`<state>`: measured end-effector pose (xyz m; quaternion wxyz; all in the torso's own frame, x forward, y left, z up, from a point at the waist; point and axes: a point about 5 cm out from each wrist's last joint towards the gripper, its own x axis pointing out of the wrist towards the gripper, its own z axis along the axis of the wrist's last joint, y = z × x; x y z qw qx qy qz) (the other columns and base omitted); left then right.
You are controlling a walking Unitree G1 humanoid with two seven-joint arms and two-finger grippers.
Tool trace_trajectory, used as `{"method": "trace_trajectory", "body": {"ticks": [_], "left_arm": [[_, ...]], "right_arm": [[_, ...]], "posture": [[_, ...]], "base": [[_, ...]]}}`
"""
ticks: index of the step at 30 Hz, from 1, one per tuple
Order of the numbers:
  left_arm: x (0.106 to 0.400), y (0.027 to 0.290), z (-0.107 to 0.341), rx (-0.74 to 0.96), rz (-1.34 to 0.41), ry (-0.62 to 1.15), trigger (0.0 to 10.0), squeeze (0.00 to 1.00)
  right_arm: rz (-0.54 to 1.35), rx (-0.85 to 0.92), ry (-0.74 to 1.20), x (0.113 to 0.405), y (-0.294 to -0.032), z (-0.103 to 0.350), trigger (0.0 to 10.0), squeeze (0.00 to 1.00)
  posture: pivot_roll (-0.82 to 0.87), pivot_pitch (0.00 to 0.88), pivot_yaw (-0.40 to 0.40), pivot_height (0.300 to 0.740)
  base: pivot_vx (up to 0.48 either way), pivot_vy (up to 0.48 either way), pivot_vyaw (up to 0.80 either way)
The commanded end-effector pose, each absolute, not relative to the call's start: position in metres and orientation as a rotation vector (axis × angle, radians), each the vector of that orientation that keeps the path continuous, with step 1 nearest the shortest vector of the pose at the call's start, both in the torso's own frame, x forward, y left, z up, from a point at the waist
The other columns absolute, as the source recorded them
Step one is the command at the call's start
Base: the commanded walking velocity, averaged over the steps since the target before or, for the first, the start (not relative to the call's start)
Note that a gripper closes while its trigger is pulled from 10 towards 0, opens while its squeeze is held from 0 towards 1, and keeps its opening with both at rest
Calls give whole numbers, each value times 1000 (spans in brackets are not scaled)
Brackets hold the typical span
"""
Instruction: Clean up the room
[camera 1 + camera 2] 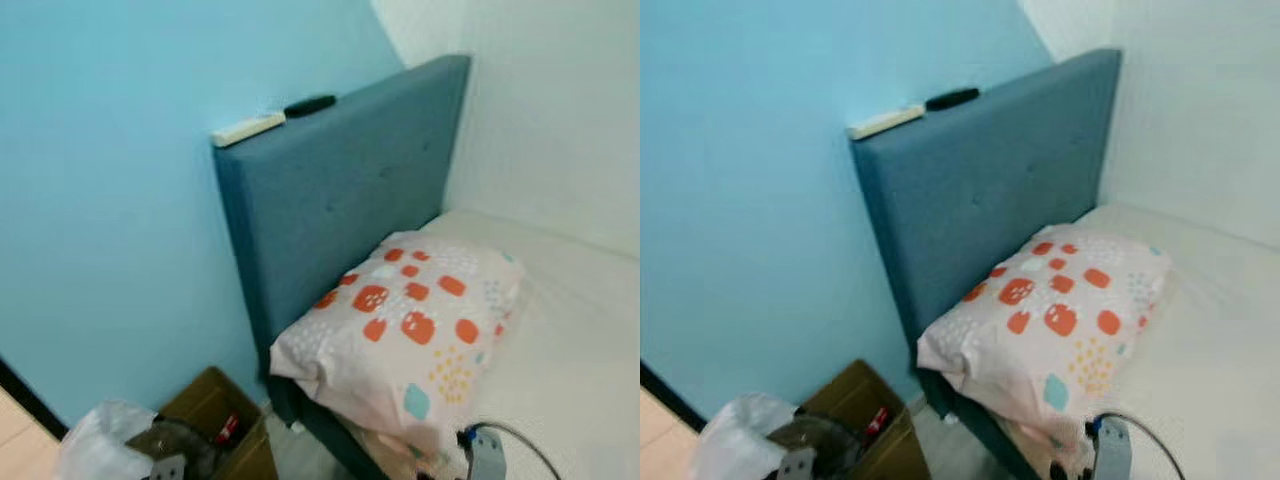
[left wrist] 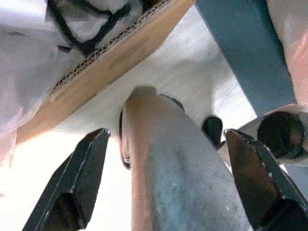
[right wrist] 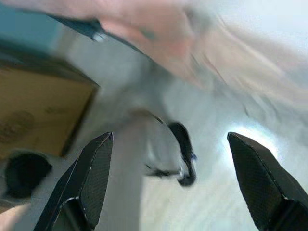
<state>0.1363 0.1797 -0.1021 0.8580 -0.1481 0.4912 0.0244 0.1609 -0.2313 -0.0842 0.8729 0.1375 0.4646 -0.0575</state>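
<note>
A pillow with red and orange spots lies at the head of a white mattress, against a blue padded headboard. On the headboard's top edge rest a white remote and a black remote. Both arms hang low beside the bed. In the left wrist view my left gripper is open above the pale floor, near a cardboard box. My right gripper is open too, in a blurred picture of the floor and the bed's edge.
An open cardboard box stands on the floor by the light blue wall, left of the bed. It holds a red can, and a white plastic bag lies against it. A white wall runs along the bed's far side.
</note>
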Motion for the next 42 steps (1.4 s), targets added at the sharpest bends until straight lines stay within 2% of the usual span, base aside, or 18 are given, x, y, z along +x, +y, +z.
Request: {"method": "trace_trajectory", "body": {"ticks": [1, 14, 26, 29, 33, 34, 35, 42], "left_arm": [[125, 178, -107, -295, 39, 1089, 10000, 0], [127, 180, -105, -254, -8, 1081, 10000, 0], [134, 190, -102, -224, -9, 1070, 10000, 0], [141, 199, -99, -254, 72, 1034, 10000, 0], [142, 202, -98, -278, 113, 1027, 10000, 0], [140, 200, -100, -274, 131, 1041, 10000, 0], [140, 200, -100, -274, 131, 1041, 10000, 0], [135, 201, -101, -293, 190, 1041, 10000, 0]], "right_arm": [[-100, 283, 965, 166, -226, -83, 10000, 0], [-127, 272, 996, 156, -230, -87, 10000, 0], [-99, 269, 976, 169, -215, -85, 10000, 0], [-28, 151, 1039, 173, -201, -87, 10000, 0], [11, 138, 1037, 176, -196, -86, 10000, 0], [32, 115, 1026, 184, -195, -83, 10000, 0], [32, 115, 1026, 184, -195, -83, 10000, 0], [98, 21, 1069, 180, -193, -85, 10000, 0]], "posture": [[-53, 0, -30, 699], [-57, 0, -25, 740], [-38, 0, -24, 740], [-20, 0, -47, 740], [-23, 0, -49, 740], [12, 0, -82, 740], [12, 0, -82, 740], [37, 0, -100, 740]], "base": [[0, 0, 0], [0, 0, 0], [0, 0, 0], [0, 0, 0], [0, 0, 0], [0, 0, 0], [0, 0, 0], [-358, 0, 0]]}}
